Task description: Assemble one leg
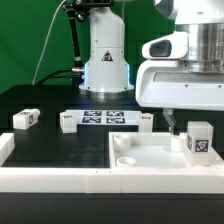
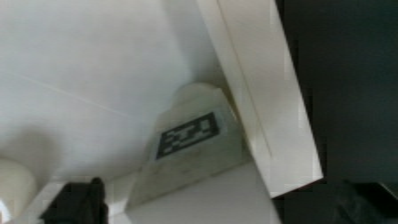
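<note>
One small white plastic leg block [image 1: 199,138] [image 2: 192,140] with a square black-and-white tag stands upright in the large white recessed tray piece [image 1: 120,170], at the exterior view's right. Three similar tagged white blocks (matte, boxy) [image 1: 26,119] lie on the black table [image 1: 40,100], near the flat marker board [image 1: 106,117]. The white gripper [image 1: 172,121] is open; only the wrist view shows dark fingertips [image 2: 79,200]

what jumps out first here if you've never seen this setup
The big white gripper hangs at the exterior view's right over a large white recessed tray piece. A tagged leg stands upright on that piece, just beside the gripper. More small white legs lie on the black table near the marker board.
</note>
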Tool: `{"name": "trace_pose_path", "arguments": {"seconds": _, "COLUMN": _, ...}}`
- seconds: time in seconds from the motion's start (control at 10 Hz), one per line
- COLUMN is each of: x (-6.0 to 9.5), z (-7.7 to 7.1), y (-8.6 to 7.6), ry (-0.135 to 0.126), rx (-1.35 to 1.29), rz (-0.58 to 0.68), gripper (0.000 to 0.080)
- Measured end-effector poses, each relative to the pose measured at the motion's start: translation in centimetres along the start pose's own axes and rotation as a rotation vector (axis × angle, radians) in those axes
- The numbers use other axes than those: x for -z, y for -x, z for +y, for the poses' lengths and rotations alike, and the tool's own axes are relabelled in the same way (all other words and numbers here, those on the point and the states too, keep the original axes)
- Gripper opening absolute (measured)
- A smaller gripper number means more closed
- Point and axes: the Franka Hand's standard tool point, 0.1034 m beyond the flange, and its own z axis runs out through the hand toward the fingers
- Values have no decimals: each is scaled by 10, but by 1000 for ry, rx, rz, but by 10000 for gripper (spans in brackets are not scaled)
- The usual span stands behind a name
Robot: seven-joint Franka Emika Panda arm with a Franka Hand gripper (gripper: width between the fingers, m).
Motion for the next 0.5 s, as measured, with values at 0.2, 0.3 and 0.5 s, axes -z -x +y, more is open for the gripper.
{"name": "trace_pose_path", "arguments": {"seconds": 0.2, "x": 0, "z": 4, "y": -2, "ry": 7, "rx": 183, "rz": 2, "gripper": 649}}
{"name": "trace_pose_path", "arguments": {"seconds": 0.3, "x": 0, "z": 4, "y": -2, "ry": 7, "rx": 148, "rz": 2, "gripper": 649}}
{"name": "trace_pose_path", "arguments": {"seconds": 0.5, "x": 0, "z": 4, "y": -2, "ry": 7, "rx": 149, "rz": 2, "gripper": 383}}
